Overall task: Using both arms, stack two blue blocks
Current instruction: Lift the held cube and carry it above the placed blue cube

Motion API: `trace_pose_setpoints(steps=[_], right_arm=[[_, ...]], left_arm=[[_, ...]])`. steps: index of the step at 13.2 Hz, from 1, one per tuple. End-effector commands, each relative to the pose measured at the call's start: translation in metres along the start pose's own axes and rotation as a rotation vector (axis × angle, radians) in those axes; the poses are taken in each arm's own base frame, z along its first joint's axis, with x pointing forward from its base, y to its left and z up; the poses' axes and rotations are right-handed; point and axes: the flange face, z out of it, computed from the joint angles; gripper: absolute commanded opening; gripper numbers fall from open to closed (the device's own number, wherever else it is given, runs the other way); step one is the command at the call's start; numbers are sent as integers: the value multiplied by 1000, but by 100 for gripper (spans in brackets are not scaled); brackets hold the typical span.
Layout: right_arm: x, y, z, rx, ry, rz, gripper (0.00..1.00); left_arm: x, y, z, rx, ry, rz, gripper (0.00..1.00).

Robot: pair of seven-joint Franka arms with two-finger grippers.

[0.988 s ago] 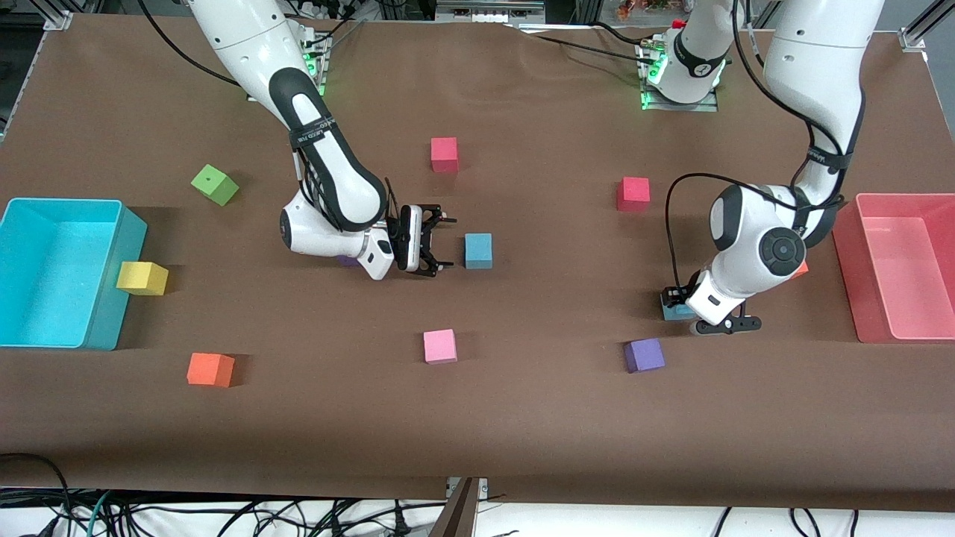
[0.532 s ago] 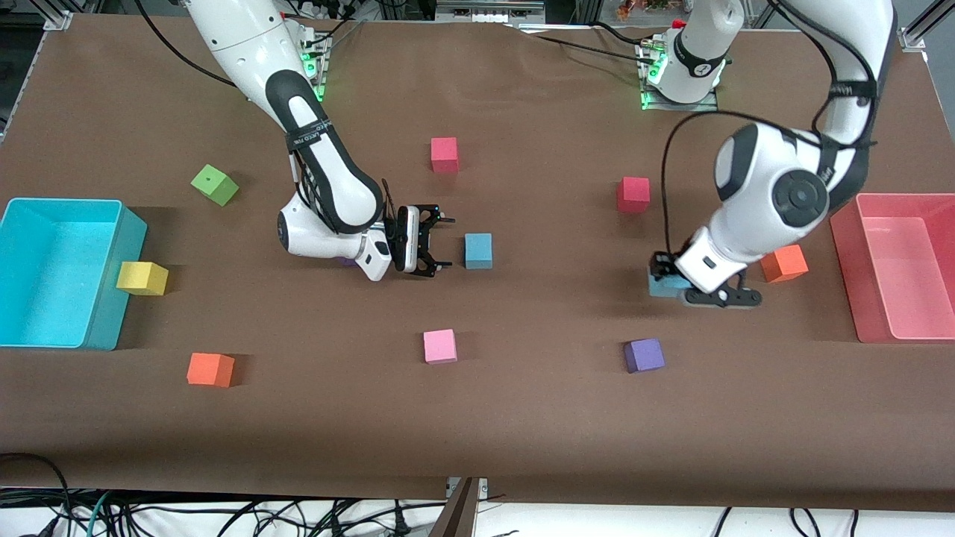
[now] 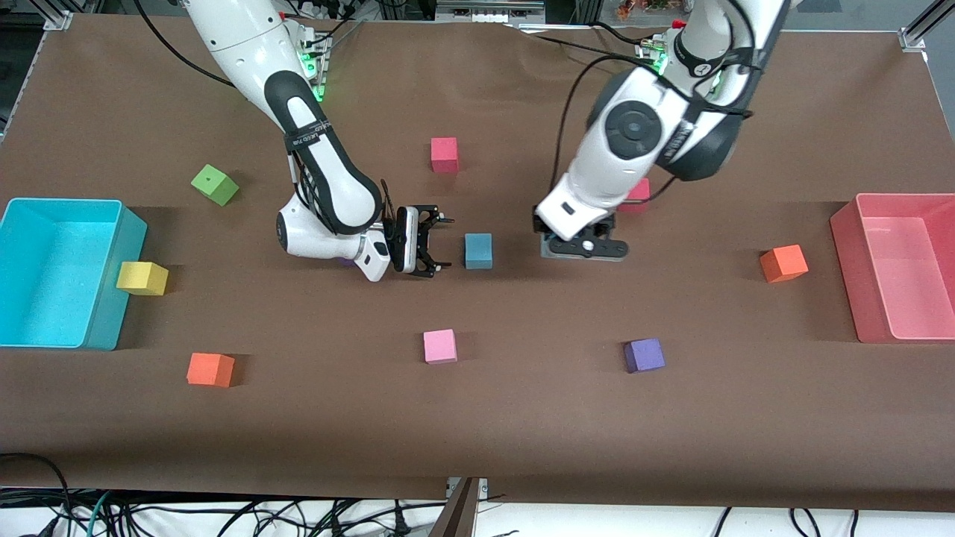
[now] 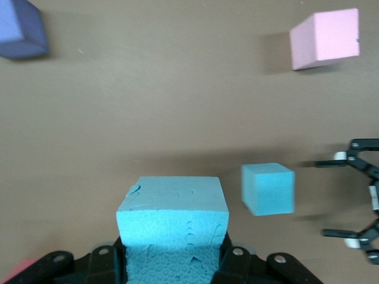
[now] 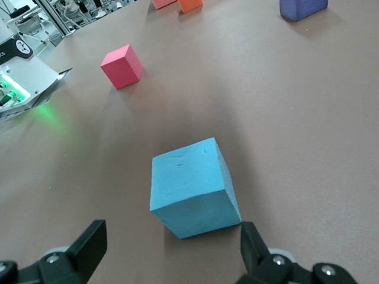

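One blue block lies on the brown table near the middle. My right gripper is open and low beside it, on the side toward the right arm's end. In the right wrist view the block lies just ahead of the spread fingers. My left gripper is shut on the second blue block and holds it above the table, beside the lying block on the side toward the left arm's end. In the front view the hand hides most of the held block.
A cyan bin stands at the right arm's end and a pink bin at the left arm's end. Loose cubes lie about: green, yellow, two orange, pink, purple, two red.
My left arm has lifted the blue block off the table and carried it toward the middle, close to the other blue block. My right gripper has stayed almost still.
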Motion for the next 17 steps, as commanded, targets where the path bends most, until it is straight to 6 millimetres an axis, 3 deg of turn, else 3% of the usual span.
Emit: trace_pose_setpoints(steps=[1, 3, 7, 12, 17], right_arm=[[0, -2, -2, 6, 27, -6, 100], [0, -2, -2, 6, 27, -6, 100], [0, -2, -2, 6, 27, -4, 100], [-1, -4, -2, 32, 38, -4, 100], [-1, -4, -2, 32, 38, -4, 100]], left_arm=[[10, 48, 3, 7, -34, -74, 0], [12, 79, 18, 24, -42, -118, 0], [-4, 112, 65, 61, -50, -174, 0], [-31, 132, 100, 81, -104, -260, 0], [-26, 131, 118, 83, -82, -260, 0]])
